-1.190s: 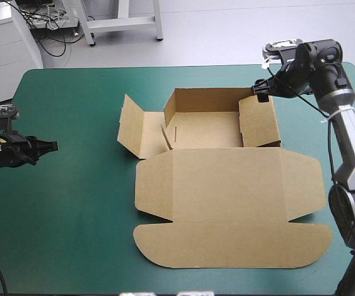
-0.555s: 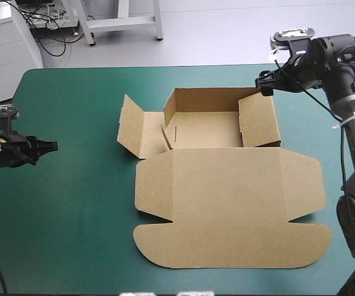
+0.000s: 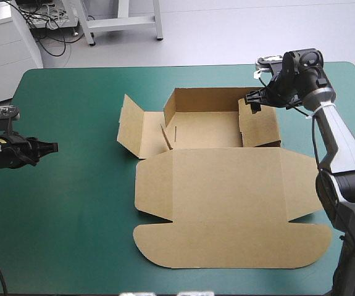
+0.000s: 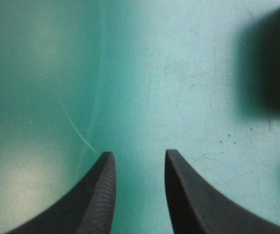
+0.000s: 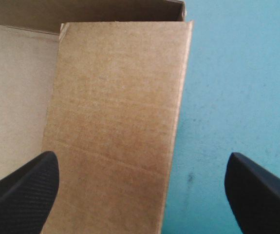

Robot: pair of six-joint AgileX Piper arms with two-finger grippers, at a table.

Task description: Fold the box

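Two grippers are mine. My right gripper [image 3: 252, 98] is wide open, holding nothing, over the right wall of the brown box [image 3: 226, 185], which sits mid-table on the teal-green cover [image 3: 72, 216]. My left gripper [image 3: 49, 147] is partly open, empty, well apart from the box. Only the right wrist view shows that wall between my fingers [image 5: 28, 190].

My table [image 3: 72, 209], teal-green cover, fills most of the frame. On it I see the brown box [image 3: 226, 197] just right of centre: walls raised at upper middle, lid flat below.
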